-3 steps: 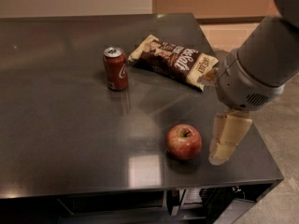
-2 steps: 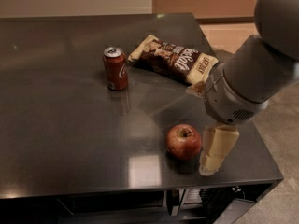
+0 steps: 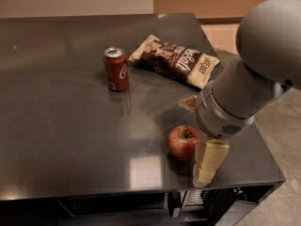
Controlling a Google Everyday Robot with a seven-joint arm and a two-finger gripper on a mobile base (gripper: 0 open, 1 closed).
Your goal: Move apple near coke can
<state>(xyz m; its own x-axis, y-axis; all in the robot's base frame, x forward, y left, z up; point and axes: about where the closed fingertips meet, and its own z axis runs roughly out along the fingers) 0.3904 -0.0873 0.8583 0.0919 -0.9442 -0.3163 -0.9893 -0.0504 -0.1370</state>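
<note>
The red apple with yellowish patches sits on the dark table near its front right edge. The red coke can stands upright further back and to the left, well apart from the apple. My gripper hangs from the grey arm and is low at the table's front edge. It is right beside the apple's right side. I cannot tell if it touches the apple. It holds nothing that I can see.
A brown-and-cream snack bag lies flat behind the apple, to the right of the can. The table's right edge and front edge run close to the gripper. Plain floor lies to the right.
The arm has swung left and lower, bringing the gripper from right of the apple to close against its right side. The apple and the can have not moved.
</note>
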